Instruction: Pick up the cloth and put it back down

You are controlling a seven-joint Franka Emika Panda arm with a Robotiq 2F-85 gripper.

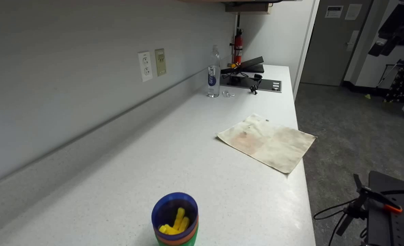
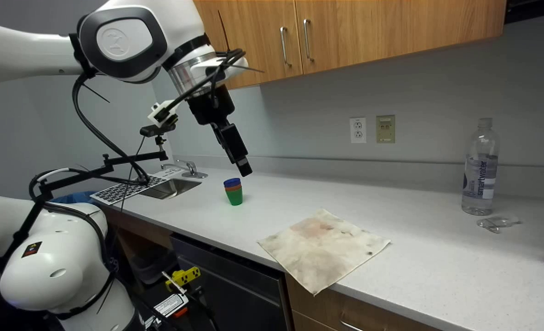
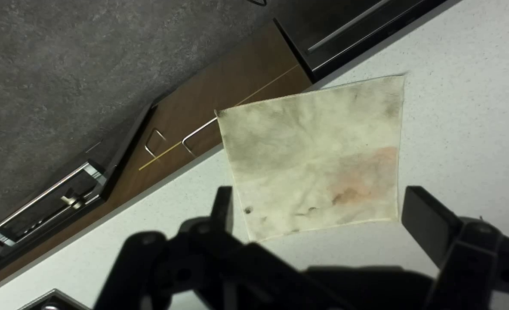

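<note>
In an exterior view, the cloth [image 2: 324, 250] at lower centre looks thin, matt and slightly wrinkled, the surface [image 2: 437, 266] smooth and finely speckled with a soft sheen. Cupboard doors [image 2: 391, 37] along the top show wood grain, their handles [image 2: 283, 46] shiny metal; the bottle [image 2: 479, 170] at right is clear, glossy plastic. In the wrist view, the tool [image 3: 321, 211] looks matt, the floor [image 3: 86, 56] at upper left rough.

My gripper [image 3: 319, 206] with jaws wide apart, stained beige cloth [image 3: 310, 159] spread on pale counter [image 3: 465, 129] beyond, its far-left corner past the edge, dark floor [image 3: 86, 51] far left.
</note>
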